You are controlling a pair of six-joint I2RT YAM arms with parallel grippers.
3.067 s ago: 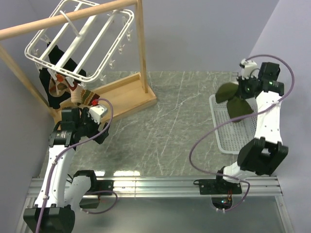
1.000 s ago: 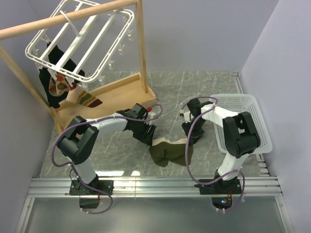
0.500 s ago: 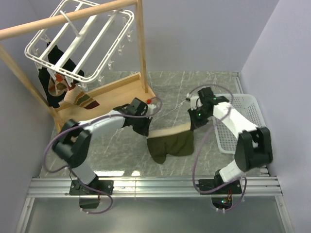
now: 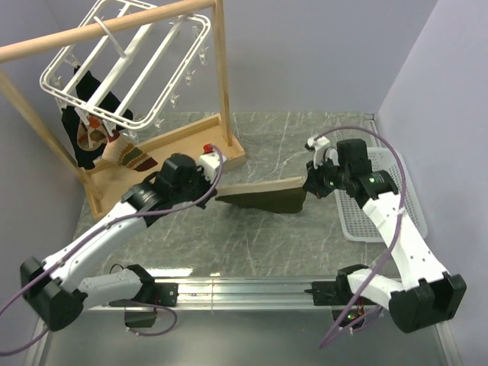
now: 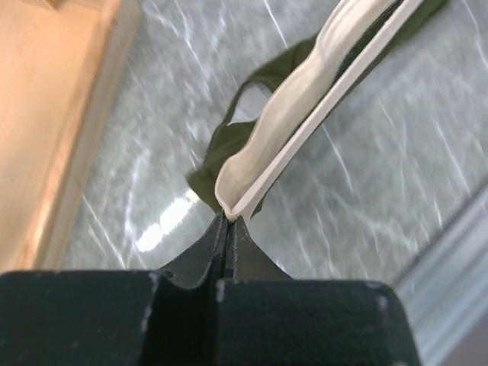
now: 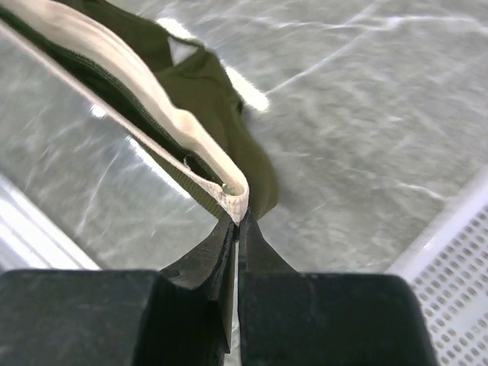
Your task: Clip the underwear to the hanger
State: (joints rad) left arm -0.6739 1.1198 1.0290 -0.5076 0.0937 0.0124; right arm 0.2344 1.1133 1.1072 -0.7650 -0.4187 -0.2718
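The olive-green underwear [image 4: 263, 197] hangs stretched above the table between my two grippers. My left gripper [image 4: 215, 196] is shut on its left end and my right gripper [image 4: 308, 187] is shut on its right end. In the left wrist view the jaws [image 5: 229, 218] pinch the pale waistband [image 5: 305, 99], with green cloth [image 5: 221, 149] drooping below it. The right wrist view shows the same: my gripper [image 6: 239, 221] is closed on the folded waistband end, and the underwear [image 6: 206, 91] runs away to the upper left. The white hanger [image 4: 131, 53] hangs from the wooden rail at the back left, well away from both grippers.
A black garment with tan-red patches [image 4: 91, 130] is clipped to the hanger's near left corner. The wooden stand [image 4: 221, 76] has a flat base [image 4: 191, 145] just behind my left gripper. A white mesh basket [image 4: 353, 217] sits at the right, partly under my right arm.
Both grippers have closed on the underwear's ends, lifted it off the table and pulled it taut. My left gripper has moved up and my right gripper down, to the same height.
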